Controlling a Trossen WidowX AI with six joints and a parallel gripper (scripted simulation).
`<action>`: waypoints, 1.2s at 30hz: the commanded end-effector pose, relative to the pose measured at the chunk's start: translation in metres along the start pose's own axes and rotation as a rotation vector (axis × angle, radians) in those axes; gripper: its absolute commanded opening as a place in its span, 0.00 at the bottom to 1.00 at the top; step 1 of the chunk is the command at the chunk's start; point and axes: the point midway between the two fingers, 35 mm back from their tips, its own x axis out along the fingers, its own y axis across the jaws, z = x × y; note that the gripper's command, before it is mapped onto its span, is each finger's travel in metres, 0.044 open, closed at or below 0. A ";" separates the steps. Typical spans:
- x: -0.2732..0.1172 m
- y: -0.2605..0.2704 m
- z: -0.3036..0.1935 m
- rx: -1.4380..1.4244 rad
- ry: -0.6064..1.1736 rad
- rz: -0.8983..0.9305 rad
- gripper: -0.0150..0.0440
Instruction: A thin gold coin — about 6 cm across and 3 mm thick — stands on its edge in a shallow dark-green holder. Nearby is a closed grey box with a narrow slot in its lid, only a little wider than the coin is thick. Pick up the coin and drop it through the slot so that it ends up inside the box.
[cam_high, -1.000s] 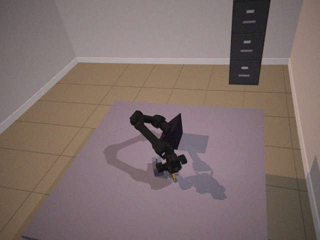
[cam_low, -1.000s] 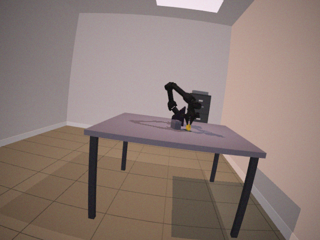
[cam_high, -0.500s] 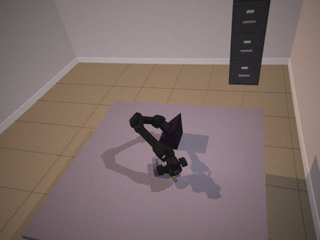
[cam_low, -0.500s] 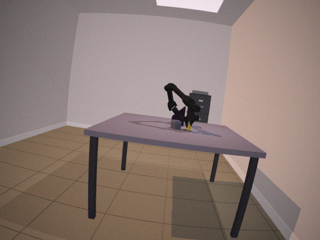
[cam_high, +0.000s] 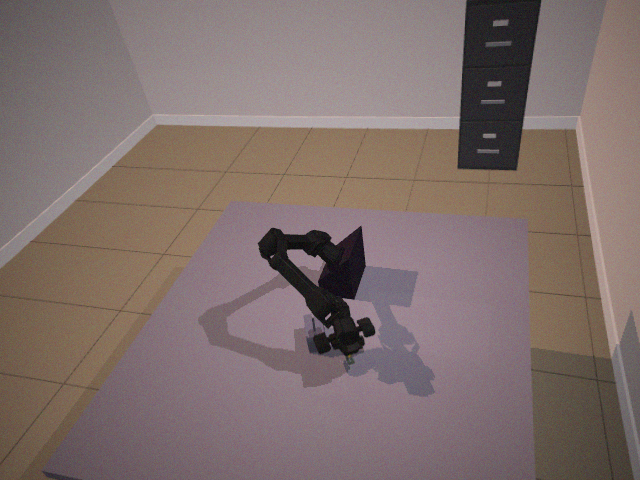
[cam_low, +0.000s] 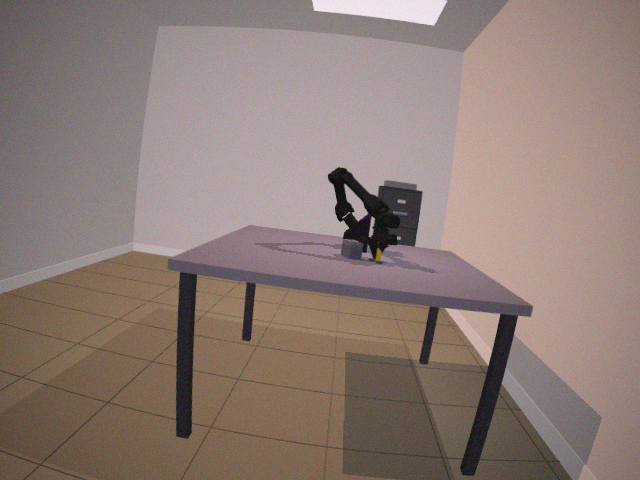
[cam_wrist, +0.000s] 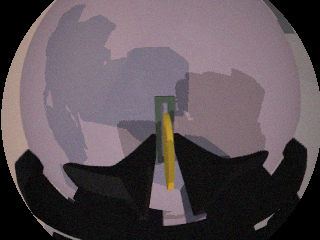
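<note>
Straddling the coin (cam_wrist: 170, 154) in its holder (cam_wrist: 160, 108).
Jaws are sitting either side of the edge-on coin, narrowing but not visibly pinching; box (cam_low: 351, 249) is standing just beside.

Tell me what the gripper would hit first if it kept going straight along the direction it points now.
The gripper points down at the table, its fingers either side of the gold coin. Going on, it would likely meet the dark-green holder under the coin, then the table; depth is unclear.
</note>
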 end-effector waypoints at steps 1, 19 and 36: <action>0.001 0.000 0.000 -0.006 0.000 -0.005 0.26; -0.017 0.000 0.002 -0.007 -0.002 -0.003 0.25; -0.060 0.000 0.003 -0.007 -0.004 0.000 0.25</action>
